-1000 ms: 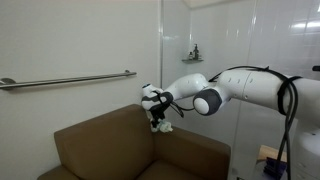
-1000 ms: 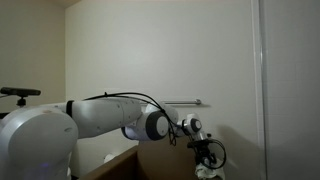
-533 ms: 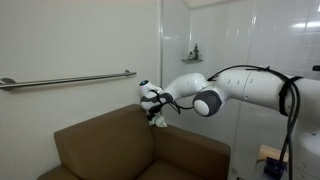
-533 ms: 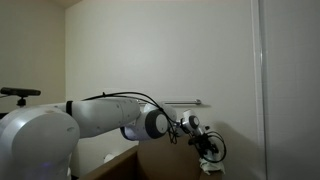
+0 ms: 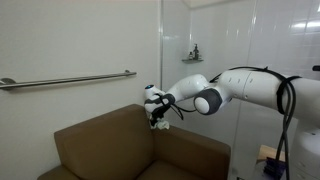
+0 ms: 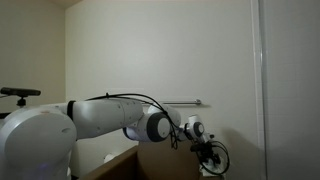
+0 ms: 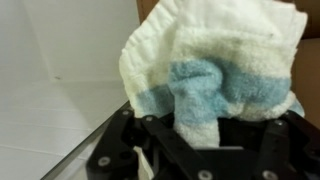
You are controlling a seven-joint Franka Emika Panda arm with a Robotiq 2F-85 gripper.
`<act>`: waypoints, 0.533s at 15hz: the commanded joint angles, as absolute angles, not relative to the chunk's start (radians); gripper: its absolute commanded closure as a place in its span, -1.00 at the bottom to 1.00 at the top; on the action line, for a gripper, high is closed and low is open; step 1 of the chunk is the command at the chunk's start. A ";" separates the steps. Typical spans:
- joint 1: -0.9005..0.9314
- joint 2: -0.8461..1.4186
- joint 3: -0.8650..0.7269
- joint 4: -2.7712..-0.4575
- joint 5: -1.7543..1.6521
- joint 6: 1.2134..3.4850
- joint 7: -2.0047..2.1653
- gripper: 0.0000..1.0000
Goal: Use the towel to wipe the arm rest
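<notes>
Towel (image 7: 215,70) bunched in the robot's hand (image 7: 200,150): in the wrist view we see thick white terry cloth with a pale blue band, folded over on itself and clamped between the black fingers, which are closed on a twisted fold of it.

In an exterior view the white arm (image 5: 250,90) reaches in from the edge of the frame, stretched out almost level. Its grey elbow joint is bent slightly, and the hand (image 5: 157,117) points down at the sofa (image 5: 100,150). The towel (image 5: 161,125) hangs below the fingers at the corner where the higher back meets the lower arm rest (image 5: 195,148). We cannot tell whether the cloth presses on the upholstery or only hangs just above it.

The sofa is brown, smooth and boxy, with squared edges. Behind it runs a pale wall carrying a long metal grab bar (image 5: 70,79), and a small corner shelf (image 5: 193,56) holds dark items too small to make out.

In an exterior view from behind the robot, the bulky arm (image 6: 100,115) fills the lower frame and hides most of the sofa. The hand (image 6: 210,160) and a scrap of towel (image 6: 212,172) show past it in dim light.
</notes>
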State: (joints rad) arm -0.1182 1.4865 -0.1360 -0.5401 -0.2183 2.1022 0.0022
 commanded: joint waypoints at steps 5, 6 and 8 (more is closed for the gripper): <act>-0.181 1.478 -0.050 -0.552 -0.132 1.940 -0.260 0.90; -0.180 1.477 -0.049 -0.541 -0.128 1.895 -0.273 0.90; -0.176 1.476 -0.052 -0.511 -0.125 1.783 -0.290 0.91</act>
